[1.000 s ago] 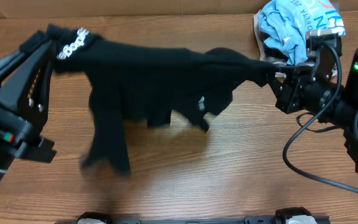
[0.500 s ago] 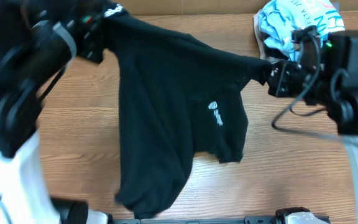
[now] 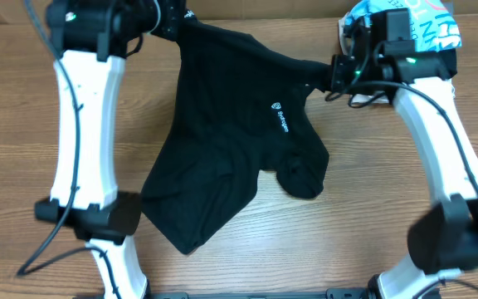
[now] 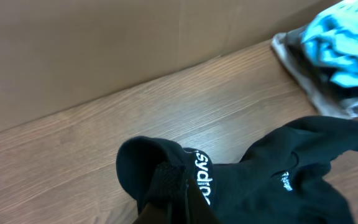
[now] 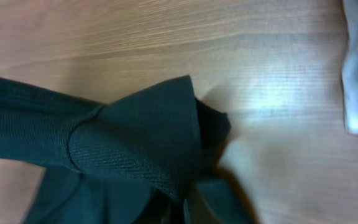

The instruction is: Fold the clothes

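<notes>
**A:** Where is the black shirt (image 3: 222,141)?

**B:** Take the overhead view as the dial. The shirt is strung across the far half of the bench (image 3: 372,191), from 11 o'clock to 2 o'clock. Its body hangs down from there to a rounded end near 7 o'clock. A small white logo (image 3: 279,116) faces up close to the centre.

**A:** What holds it?

**B:** Both hands. The left hand (image 3: 170,18) is at 11 o'clock, clamped on a bunched edge with white lettering (image 4: 201,182) printed just beside the grip. The right hand (image 3: 336,76) is at 2 o'clock, pinching a gathered ribbed fold. The cloth hangs loosely between the two.

**A:** Can you see the fingers themselves?

**B:** Hardly. In both wrist views the fabric wads up over them.

**A:** Anything else nearby?

**B:** A light blue tee (image 3: 417,25) is crumpled at 1 o'clock, just beyond the right hand. A pale garment (image 4: 294,53) lies under it. A brown cardboard wall (image 4: 92,50) runs along the far edge.
</notes>
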Motion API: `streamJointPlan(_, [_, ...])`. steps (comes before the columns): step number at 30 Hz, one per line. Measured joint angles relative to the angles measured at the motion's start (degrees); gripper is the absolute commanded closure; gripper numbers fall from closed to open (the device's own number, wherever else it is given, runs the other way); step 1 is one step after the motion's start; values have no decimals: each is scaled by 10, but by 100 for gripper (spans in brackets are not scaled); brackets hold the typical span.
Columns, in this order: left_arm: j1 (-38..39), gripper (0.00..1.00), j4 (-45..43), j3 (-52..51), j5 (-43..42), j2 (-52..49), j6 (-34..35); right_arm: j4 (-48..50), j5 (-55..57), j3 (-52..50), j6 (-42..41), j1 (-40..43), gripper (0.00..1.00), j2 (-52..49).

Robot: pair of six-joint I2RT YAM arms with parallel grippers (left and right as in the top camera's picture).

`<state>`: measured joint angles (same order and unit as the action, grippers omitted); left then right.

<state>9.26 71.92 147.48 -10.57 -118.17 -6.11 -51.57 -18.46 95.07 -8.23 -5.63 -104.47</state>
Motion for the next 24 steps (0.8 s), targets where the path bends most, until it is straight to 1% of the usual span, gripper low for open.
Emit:
streamJointPlan(2, [0, 96, -14, 0, 4, -25, -1, 26, 3, 0, 2, 0, 43, -30])
streamJointPlan(6, [0, 96, -39, 0, 11, -64, -1, 47, -6, -3, 8, 1, 33, -49])
streamJointPlan(9, [0, 96, -53, 0, 14, -74, -1, 17, -30, 10, 9, 1, 30, -46])
streamJointPlan(12, [0, 96, -69, 0, 15, -75, -1, -14, -51, 21, 10, -5, 30, -38])
streamJointPlan(15, [0, 96, -74, 0, 16, -75, -1, -66, -65, 27, 19, -34, 30, -24])
streamJointPlan(17, [0, 96, -74, 0, 17, -75, -1, -93, -70, 27, 24, -65, 30, -19])
streamJointPlan(18, [0, 96, -75, 0, 17, -75, -1, -99, -71, 25, 27, -97, 30, -18])
streamJointPlan(19, [0, 96, -75, 0, 17, -75, -1, -99, -72, 24, 28, -104, 30, -18])
streamJointPlan(21, [0, 96, -75, 0, 17, -75, -1, -96, -70, 12, 30, -149, 29, -18])
streamJointPlan(24, [0, 96, -77, 0, 17, -75, -1, -86, -36, -23, 28, -221, 28, -18])
